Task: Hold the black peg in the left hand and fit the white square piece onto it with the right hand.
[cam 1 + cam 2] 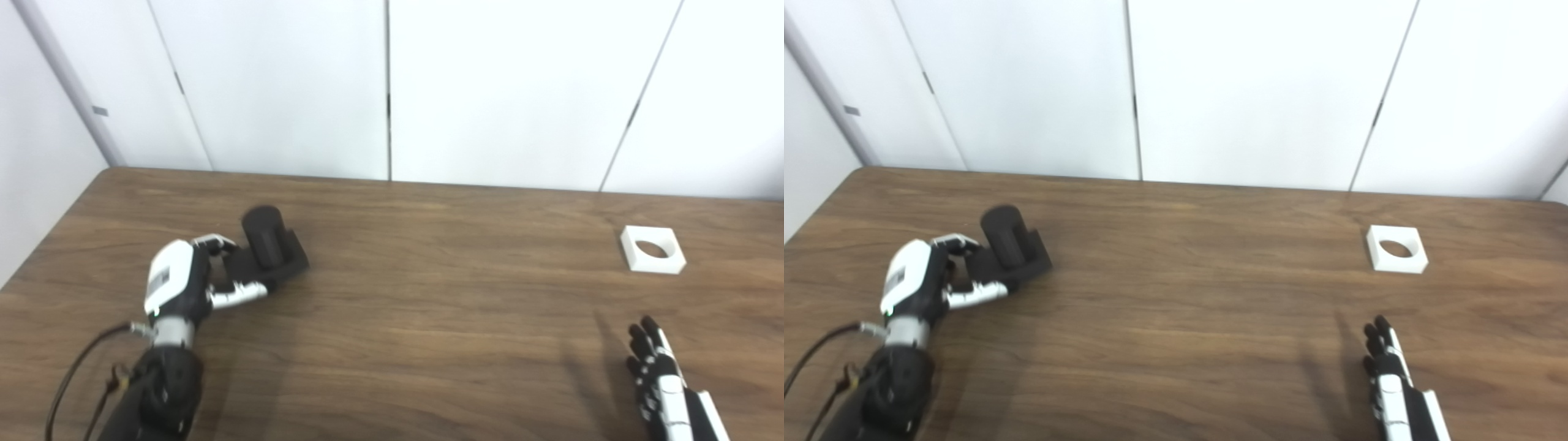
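Observation:
The black peg [264,236], a thick cylinder on a flat square base, stands at the left of the table and leans slightly. My left hand [184,278] is shut on its base, with fingers curled over the far edge and the thumb along the near edge. The white square piece [652,249] with a round hole lies flat at the far right, untouched. My right hand [661,380] hovers low at the bottom right, well short of the white piece, with fingers straight and apart and nothing in it.
The wooden table [429,318] runs back to a white panelled wall [490,92]. Its left edge lies close to my left arm. A black cable [79,367] hangs beside the left forearm.

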Motion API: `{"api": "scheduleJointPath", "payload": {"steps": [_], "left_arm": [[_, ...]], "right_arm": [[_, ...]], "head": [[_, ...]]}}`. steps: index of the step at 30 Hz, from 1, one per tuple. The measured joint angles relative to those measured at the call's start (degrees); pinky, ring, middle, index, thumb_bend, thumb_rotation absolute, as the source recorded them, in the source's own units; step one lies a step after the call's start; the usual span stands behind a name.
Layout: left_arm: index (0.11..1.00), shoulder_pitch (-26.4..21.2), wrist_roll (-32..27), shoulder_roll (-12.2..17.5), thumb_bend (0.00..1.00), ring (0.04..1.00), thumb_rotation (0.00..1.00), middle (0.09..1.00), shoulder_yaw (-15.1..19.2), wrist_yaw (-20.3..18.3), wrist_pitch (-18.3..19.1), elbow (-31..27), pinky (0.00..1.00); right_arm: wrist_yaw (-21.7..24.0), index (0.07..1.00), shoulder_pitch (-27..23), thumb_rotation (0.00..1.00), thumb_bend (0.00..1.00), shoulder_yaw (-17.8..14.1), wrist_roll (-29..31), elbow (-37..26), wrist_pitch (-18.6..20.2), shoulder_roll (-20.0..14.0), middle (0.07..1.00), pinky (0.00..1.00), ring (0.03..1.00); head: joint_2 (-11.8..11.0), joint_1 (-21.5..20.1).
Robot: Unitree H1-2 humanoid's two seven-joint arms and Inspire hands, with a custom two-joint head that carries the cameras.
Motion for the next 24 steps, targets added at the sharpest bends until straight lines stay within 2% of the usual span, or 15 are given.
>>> {"api": "scheduleJointPath", "payload": {"steps": [4,10,14,20,24], "left_arm": [[0.487,3.88,0.50,-1.75,0.51,0.788,0.05,0.759,-2.70,-3.42,-0.16,-7.15,0.69],[0.487,7.76,4.25,-4.23,0.51,0.806,0.05,0.756,-7.55,-5.76,-2.42,-12.49,0.71],[0.487,10.38,8.07,-5.95,0.52,0.827,0.05,0.768,-10.00,-4.83,-4.68,-12.98,0.76],[0.487,12.94,11.64,-7.33,0.52,0.829,0.04,0.769,-14.34,-4.08,-10.41,-12.28,0.86],[0.487,13.95,13.05,-8.01,0.52,0.831,0.05,0.766,-16.31,-4.38,-11.71,-11.92,0.87]], "right_arm": [[-0.47,0.997,-0.02,1.00,0.44,0.19,-0.08,0.11,0.00,0.05,0.961,1.00,1.000],[-0.75,0.978,-0.06,1.00,0.47,0.46,-0.99,0.41,-0.51,0.06,0.943,1.00,0.999],[-0.76,0.972,-0.05,1.00,0.50,0.50,-0.77,0.50,-0.63,0.07,0.948,1.00,1.000],[-0.99,0.965,-0.08,1.00,0.52,0.77,-0.96,0.54,-0.65,0.08,0.932,1.00,0.984],[-1.39,0.964,-0.19,1.00,0.53,1.13,-1.11,0.66,-0.87,0.10,0.924,1.00,0.974]], "head": [[0.79,-1.67],[1.84,-3.16],[2.90,-4.30],[4.31,-5.80],[5.80,-7.56]]}}
